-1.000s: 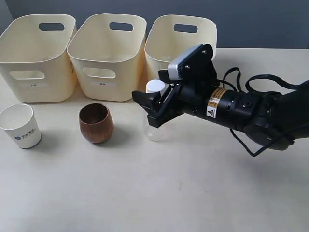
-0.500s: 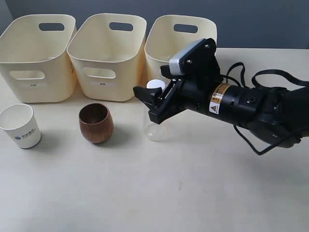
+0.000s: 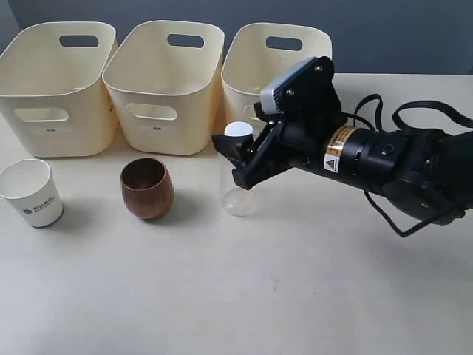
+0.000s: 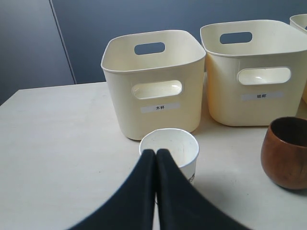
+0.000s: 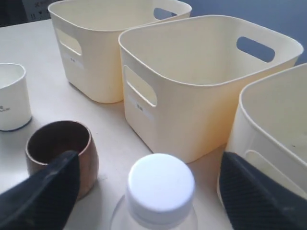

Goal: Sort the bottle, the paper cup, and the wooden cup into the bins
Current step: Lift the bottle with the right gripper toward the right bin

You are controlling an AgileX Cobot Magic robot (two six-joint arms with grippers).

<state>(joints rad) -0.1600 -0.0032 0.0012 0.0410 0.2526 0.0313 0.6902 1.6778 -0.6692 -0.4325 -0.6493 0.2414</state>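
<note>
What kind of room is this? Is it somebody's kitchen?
Probably not a kitchen. It looks like a robot test bench: a plain pale table against a bare dark wall, three alike labelled cream bins in a row, and a black robot arm whose right claw is reaching around a bottle.

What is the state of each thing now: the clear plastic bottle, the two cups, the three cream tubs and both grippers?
Clear plastic bottle with white cap: upright on the table, capped, between the open fingers, not gripped.
Small white paper cup: upright, empty.
Dark brown wooden cup: upright, empty.
Three cream plastic bins: upright; no cup or bottle visible inside.
Right gripper: open around the bottle.
Left gripper: shut, holding nothing.
</note>
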